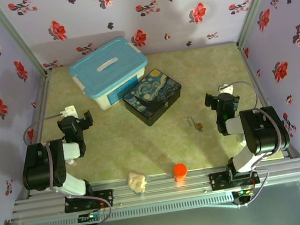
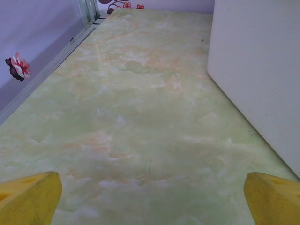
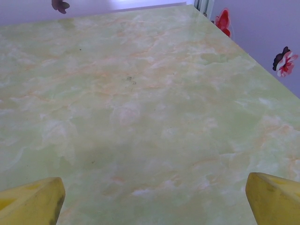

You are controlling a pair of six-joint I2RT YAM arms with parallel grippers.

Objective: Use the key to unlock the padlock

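The padlock [image 1: 197, 124] lies on the table [image 1: 143, 141] right of centre, a small brass speck with a thin grey piece beside it on its left. At this size I cannot tell whether that piece is the shackle or the key, nor whether the lock is shut. No writing can be read on it.

Just right of it sits the right gripper [image 1: 221, 98], not touching it, its jaws spread wide with nothing between them. In the right wrist view its yellow fingertips [image 3: 31, 202] are cut off at the bottom corners, with bare marbled green tabletop ahead.

Left of the padlock and further back lies the tin [image 1: 153, 96], its dark lid painted with blue and yellow swirls; no lettering can be made out. Touching its far left corner is the white box [image 1: 110, 72] with a blue lid and handle, no label to be seen.

At the near edge stand an orange cylinder [image 1: 180, 171] and, to its left, a beige lump [image 1: 137, 182].

The left gripper [image 1: 77, 120] rests well to the left, near the box, jaws wide apart and empty. Its wrist view cuts the fingertips [image 2: 29, 199] off at the frame and shows the box wall on the right.
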